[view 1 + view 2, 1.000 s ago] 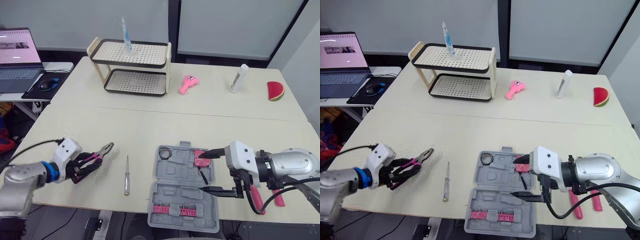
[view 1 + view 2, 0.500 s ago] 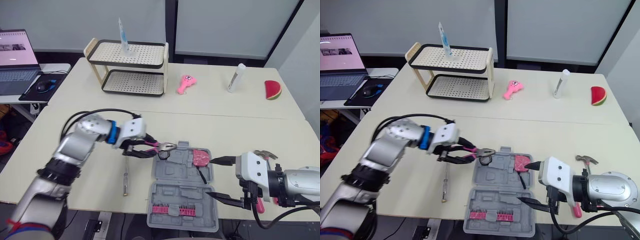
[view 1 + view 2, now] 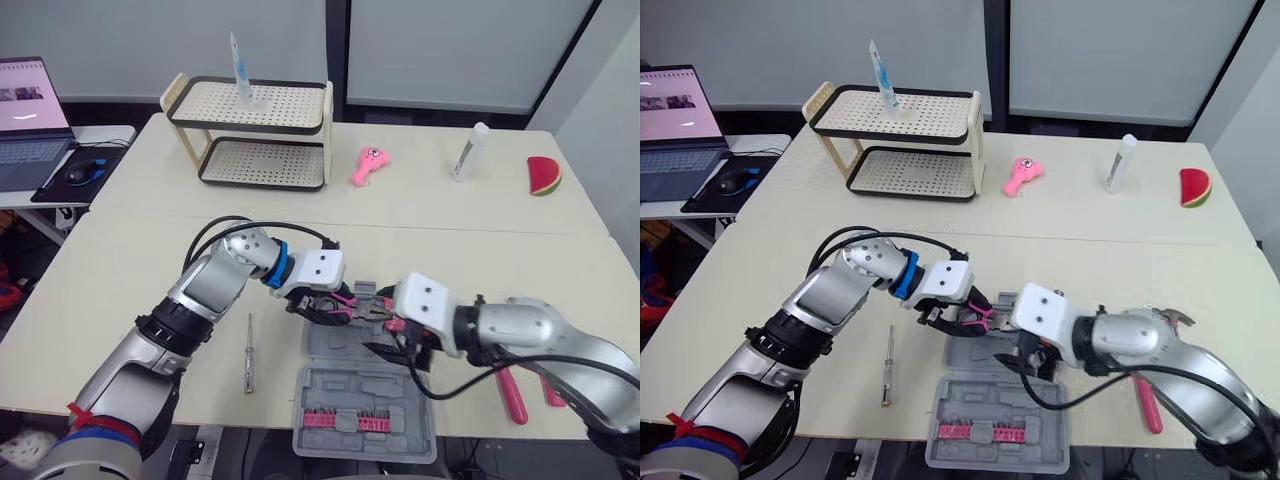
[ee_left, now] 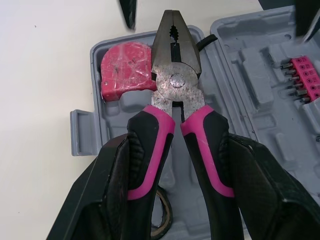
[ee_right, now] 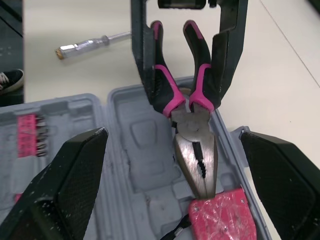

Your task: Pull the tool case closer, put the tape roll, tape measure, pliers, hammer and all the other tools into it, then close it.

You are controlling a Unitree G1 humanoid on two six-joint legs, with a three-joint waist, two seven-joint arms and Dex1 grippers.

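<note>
pliers [image 4: 175,87] clamped in left pincer [image 4: 181,150] over tool case [image 4: 250,65], right pincer [image 5: 172,135] apart

Tape roll [image 4: 161,221] is largely hidden beneath the pliers [image 4: 176,100] handles and the left end effector [image 4: 177,145] fingers. Hammer's upper handle is masked by the right arm [image 3: 520,325]. Tool case [image 3: 365,412] far tray is partly covered. Laptop [image 3: 28,100] is cut by the frame edge.
</note>
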